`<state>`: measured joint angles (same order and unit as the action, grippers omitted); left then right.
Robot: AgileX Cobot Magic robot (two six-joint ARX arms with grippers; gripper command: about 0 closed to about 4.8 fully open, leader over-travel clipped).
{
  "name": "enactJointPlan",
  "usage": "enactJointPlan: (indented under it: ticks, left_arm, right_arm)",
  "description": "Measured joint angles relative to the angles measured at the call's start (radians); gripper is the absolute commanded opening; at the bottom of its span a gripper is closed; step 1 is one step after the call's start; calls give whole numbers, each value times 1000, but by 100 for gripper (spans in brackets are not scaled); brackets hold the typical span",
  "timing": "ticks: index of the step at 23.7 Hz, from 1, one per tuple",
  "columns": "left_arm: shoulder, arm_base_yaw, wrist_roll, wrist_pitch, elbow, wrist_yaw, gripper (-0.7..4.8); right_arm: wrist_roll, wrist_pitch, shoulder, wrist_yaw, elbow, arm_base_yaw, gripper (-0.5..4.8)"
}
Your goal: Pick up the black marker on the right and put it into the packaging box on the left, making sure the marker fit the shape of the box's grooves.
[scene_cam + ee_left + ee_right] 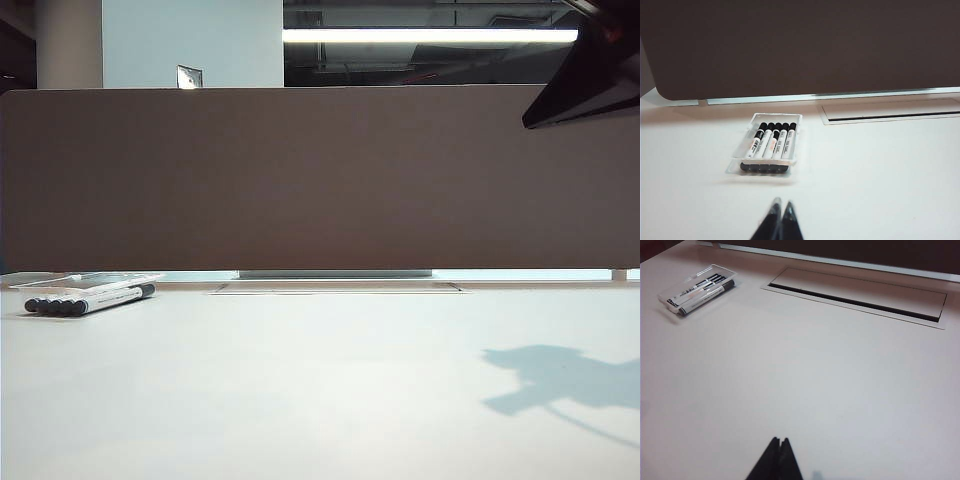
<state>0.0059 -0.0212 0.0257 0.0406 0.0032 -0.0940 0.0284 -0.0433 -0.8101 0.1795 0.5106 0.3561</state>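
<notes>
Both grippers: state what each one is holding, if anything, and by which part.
Nothing. The left gripper and right gripper are shut empty above the table; the markers lie in the packaging box.

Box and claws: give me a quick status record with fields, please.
box: clear tray at the table's far left, near the brown partition
markers: five side by side in the box; the one on the right-arm side lies along the box's edge, and whether it is seated is unclear
loose markers: none seen on the table
left claw: shut, holding nothing, over bare table short of the box
right claw: shut, holding nothing, over bare table well away from the box
</notes>
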Motion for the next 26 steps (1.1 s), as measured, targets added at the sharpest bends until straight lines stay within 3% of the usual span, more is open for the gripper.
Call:
enactJointPlan:
  ticks: [11,13,16,18,21,26]
  left_arm:
    - [0,0,0,0,0,0,-6]
    - [0,0,0,0,0,0,-6]
    - [-1,0,0,0,0,0,-6]
    - [-1,0,0,0,0,0,-6]
    - [-1,0,0,0,0,0,-6]
    - [-1,0,0,0,0,0,-6]
  right_arm:
    - [0,10,39,-22,-48,-5,-9]
    - [0,27,92,-56,-96,-9,-9]
    - [0,31,268,-223,-217,-45,-9]
    - [0,29,348,-280,-267,-52,-9]
    - [0,25,438,-311,-327,-79,-9]
    - [0,27,644,-314,-422,-206,-9]
